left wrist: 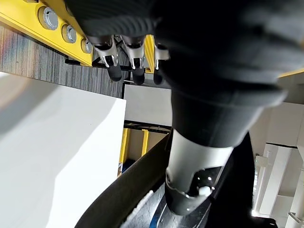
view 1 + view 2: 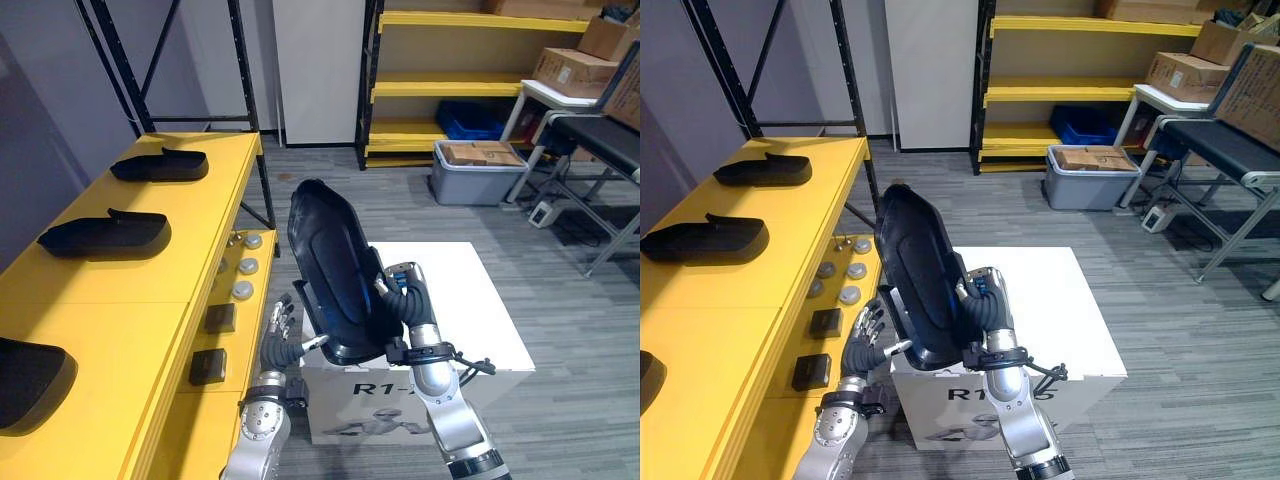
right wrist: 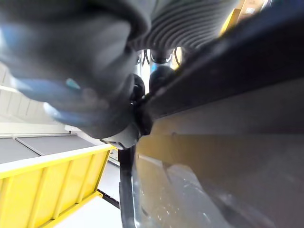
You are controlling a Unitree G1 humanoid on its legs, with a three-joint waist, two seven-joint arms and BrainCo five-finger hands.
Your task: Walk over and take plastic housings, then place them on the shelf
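A large black plastic housing (image 2: 330,260) stands nearly upright in the air over the white box (image 2: 470,310), its hollow side facing me. My right hand (image 2: 405,295) grips its right edge with fingers curled round the rim; the right wrist view shows that dark rim (image 3: 237,61) close up. My left hand (image 2: 283,340) sits at the housing's lower left, fingers (image 1: 135,71) straight and pointing up, thumb against the bottom edge. To my left, the yellow shelf (image 2: 150,300) carries three more black housings (image 2: 160,165), (image 2: 105,235), (image 2: 30,385).
Round silver parts (image 2: 245,265) and dark blocks (image 2: 220,318) lie on the shelf's lower ledge. A black upright frame (image 2: 245,70) rises at the shelf's far end. Behind stand a yellow rack (image 2: 450,85), a grey bin (image 2: 475,175) and a table (image 2: 600,140) to the right.
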